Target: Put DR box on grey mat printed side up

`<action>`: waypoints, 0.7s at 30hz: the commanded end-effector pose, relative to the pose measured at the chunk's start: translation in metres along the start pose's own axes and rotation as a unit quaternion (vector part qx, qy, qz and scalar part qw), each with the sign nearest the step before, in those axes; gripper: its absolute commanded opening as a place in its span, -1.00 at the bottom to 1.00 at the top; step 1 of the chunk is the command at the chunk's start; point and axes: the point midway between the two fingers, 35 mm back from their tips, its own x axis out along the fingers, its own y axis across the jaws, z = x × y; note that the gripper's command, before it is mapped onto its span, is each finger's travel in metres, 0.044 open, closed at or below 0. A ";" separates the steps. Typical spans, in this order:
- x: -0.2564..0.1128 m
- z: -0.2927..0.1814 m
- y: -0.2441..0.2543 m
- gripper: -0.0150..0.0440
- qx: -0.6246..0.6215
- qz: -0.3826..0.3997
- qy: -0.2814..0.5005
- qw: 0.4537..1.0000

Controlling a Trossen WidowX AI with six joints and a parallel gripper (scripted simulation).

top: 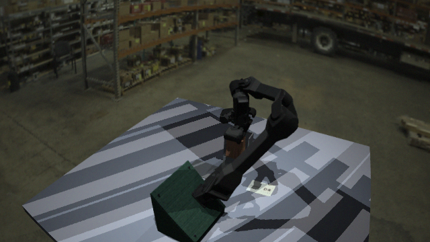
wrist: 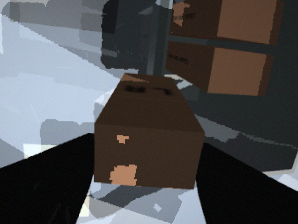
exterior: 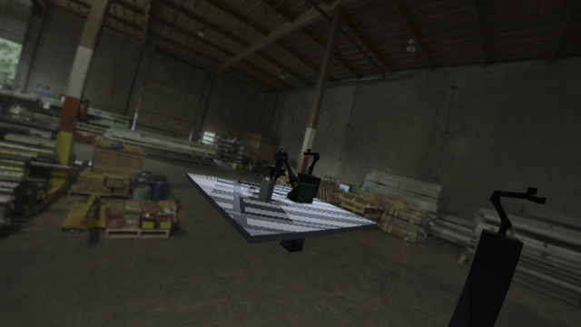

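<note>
Grips one brown box (wrist: 149, 155) in the end effector (top: 239, 122) (exterior: 274, 176) (wrist: 147, 148), partly open and pressed against two opposite sides of it. Shows a broad side of that box towards the wrist camera, mostly in shadow, with small orange patches of light. Carries dark print on the adjoining face, too blurred to read; cannot tell from it whether this is the DR box. In the wrist view, appears just beside the bin (top: 224, 149) (exterior: 266, 190) (wrist: 159, 45) and nearer the camera than the boxes within.

Leaves two other boxes (top: 236, 148) (wrist: 237, 72) in the bin, side by side with a narrow gap between. Catches warm light on their upward faces and dark lettering on their shaded sides, again too small to read.

In the top view, find a pale card (top: 268, 190) with small, unreadable dark marks lying flat on the table (top: 134, 141) (exterior: 318, 218), near the green base (top: 185, 181) (exterior: 308, 193) and apart from the bin. Cannot pick out the grey mat with certainty among the striped patches and shadows. Reaches up from the base, bends over, and points the end effector down at the bin area.
</note>
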 end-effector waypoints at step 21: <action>0.006 -0.002 -0.037 0.04 0.000 -0.001 0.002 1.000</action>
